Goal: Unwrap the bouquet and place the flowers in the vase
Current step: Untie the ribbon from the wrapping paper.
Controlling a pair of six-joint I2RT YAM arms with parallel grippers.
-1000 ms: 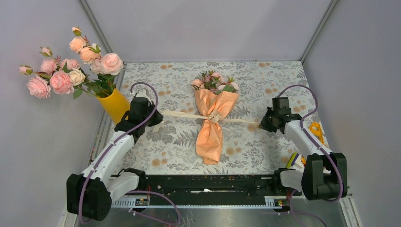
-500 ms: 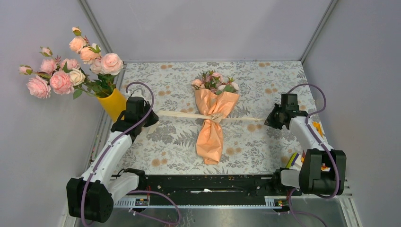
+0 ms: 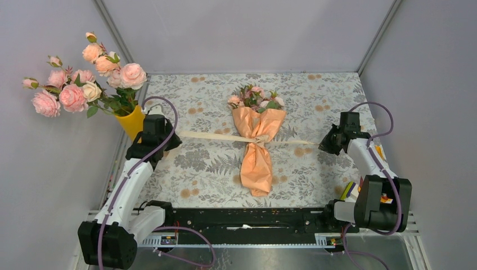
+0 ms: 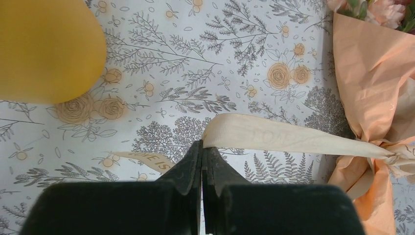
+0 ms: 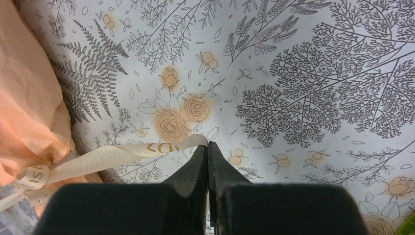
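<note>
**Grey Walls, Patterned Table**

Smooth pale grey wall panels (image 3: 242,34) enclose three sides, joined by slim silver metal corner posts (image 3: 379,36). The flat table (image 3: 202,169), covered in white cloth (image 3: 315,90) printed with grey ferns and tan roses, is evenly lit.

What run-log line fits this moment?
left tool: shut on beige ribbon | right tool: shut on beige ribbon | peach-orange paper bouquet: wrapped

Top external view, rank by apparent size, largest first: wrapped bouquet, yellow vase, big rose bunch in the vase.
1. big rose bunch: widest spread, though it stands taller, so nearer the camera.
2. bouquet: long paper cone.
3. vase: clearly smallest, only partly in view.
</note>
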